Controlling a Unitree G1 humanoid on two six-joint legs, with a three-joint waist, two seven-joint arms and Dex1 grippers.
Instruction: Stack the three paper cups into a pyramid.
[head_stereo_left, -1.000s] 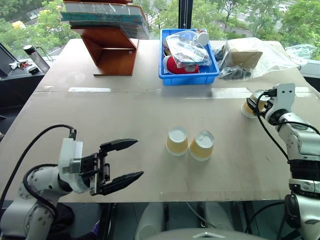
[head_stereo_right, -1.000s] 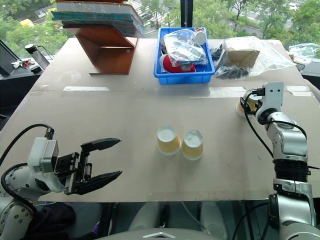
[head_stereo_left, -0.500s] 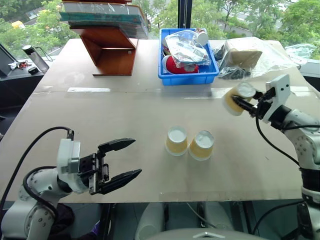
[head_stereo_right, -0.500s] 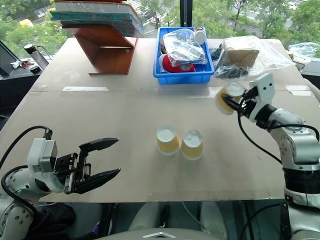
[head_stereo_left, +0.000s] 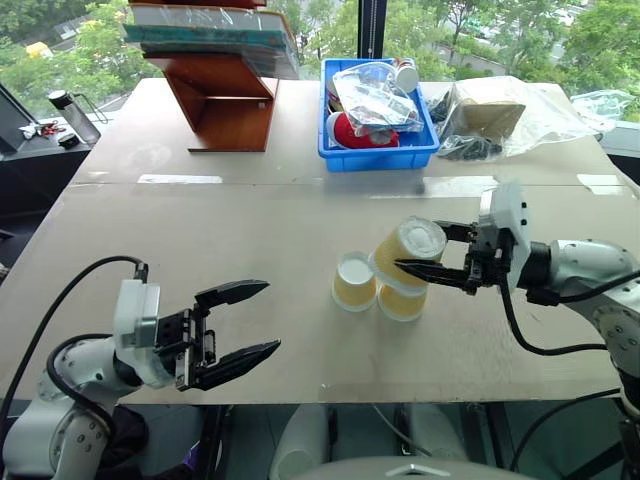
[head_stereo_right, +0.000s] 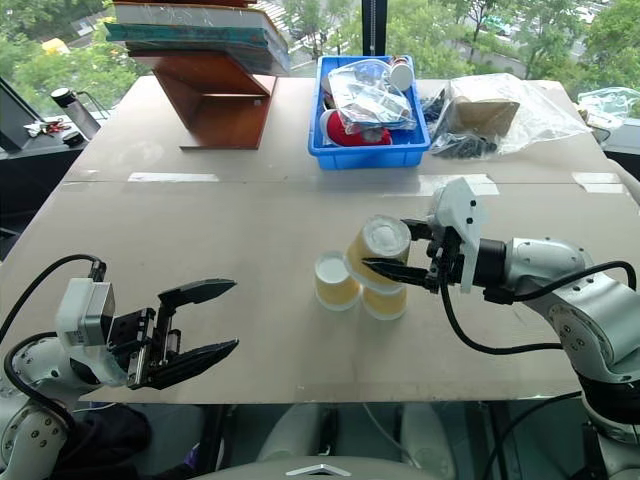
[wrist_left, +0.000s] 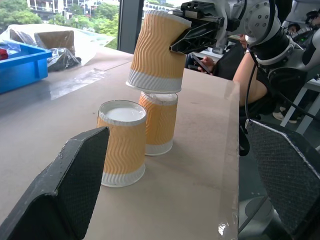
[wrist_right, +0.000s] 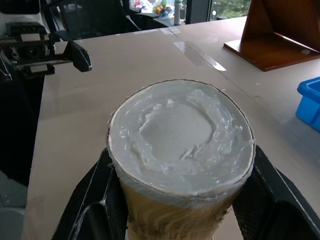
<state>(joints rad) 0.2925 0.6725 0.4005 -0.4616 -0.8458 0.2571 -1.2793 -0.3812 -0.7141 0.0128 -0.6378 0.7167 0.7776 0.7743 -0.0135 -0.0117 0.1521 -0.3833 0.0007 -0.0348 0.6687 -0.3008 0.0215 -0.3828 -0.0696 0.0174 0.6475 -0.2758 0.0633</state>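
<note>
Counter (head_stereo_left: 250, 230) level, your right gripper (head_stereo_left: 432, 252) is pinching the light, crushable third cup (head_stereo_left: 408, 250) mid-wall over the two base cups (head_stereo_left: 378, 288); left gripper (head_stereo_left: 245, 322) is gaping wide.

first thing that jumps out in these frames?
The right gripper carrying a yellow-tan paper cup, upside down and tilted, just above the two cups standing side by side mid-table. Next, the left gripper, wide open and empty near the table's front edge. Behind, a blue bin of clear bags.
</note>
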